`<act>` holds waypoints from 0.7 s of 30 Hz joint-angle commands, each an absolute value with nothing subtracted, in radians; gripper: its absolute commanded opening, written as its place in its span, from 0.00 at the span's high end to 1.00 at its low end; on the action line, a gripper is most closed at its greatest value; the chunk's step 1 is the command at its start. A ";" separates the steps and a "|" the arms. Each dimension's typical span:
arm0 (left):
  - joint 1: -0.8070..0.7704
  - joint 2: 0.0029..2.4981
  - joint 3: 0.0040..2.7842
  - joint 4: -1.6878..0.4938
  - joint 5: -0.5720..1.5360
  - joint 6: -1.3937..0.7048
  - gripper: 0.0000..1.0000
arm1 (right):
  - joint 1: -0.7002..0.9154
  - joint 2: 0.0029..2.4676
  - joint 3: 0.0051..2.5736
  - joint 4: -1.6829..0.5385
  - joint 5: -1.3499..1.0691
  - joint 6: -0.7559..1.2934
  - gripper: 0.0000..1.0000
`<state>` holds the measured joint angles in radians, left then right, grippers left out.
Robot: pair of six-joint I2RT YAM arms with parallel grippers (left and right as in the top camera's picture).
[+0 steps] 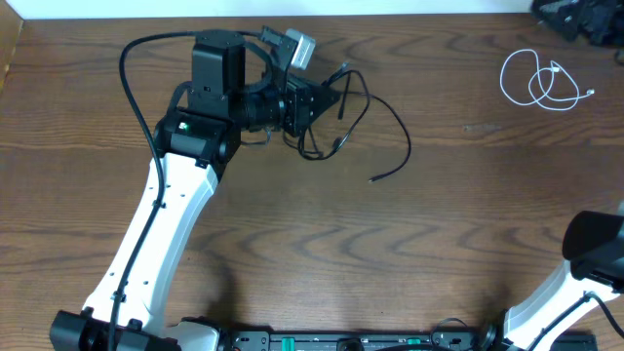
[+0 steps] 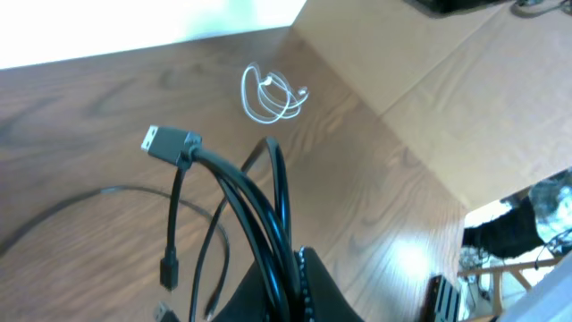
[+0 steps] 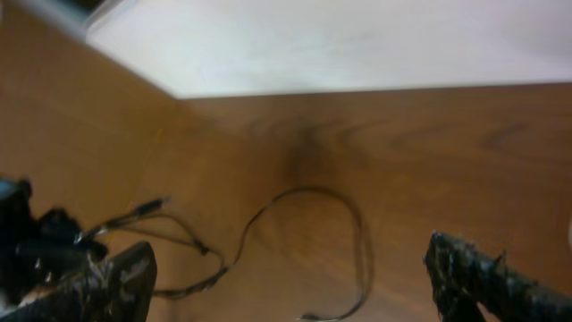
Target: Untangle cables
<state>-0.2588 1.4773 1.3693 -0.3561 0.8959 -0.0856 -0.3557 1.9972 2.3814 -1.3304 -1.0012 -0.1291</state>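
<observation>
Lower right of the overhead frame: right arm (image 1: 590, 255), only partly in view. Its pincer (image 3: 290, 259) is wide open, fingers far apart at the bottom corners of the wrist view, with the wood of the table (image 1: 322, 244) showing between them.

Left arm (image 1: 166, 224) runs from lower left up to upper centre. Left pincer (image 1: 317, 102) is clamped on the black cables (image 2: 253, 207). The bundle rises out of it and one plug end (image 2: 163, 143) sticks up. Loose black ends trail onto the table to the right of the pincer.

Upper right: white cable (image 1: 531, 86) lies coiled alone, well apart from the black ones.
</observation>
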 commanded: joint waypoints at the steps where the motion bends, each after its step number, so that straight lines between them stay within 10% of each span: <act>1: -0.260 1.483 1.378 -0.271 0.976 -0.202 0.93 | -0.281 2.003 2.385 -1.423 -0.972 -0.271 0.08; 21: -0.260 1.483 1.378 -0.081 0.840 -0.775 0.92 | 0.145 2.003 1.976 -1.065 -0.862 -0.089 0.13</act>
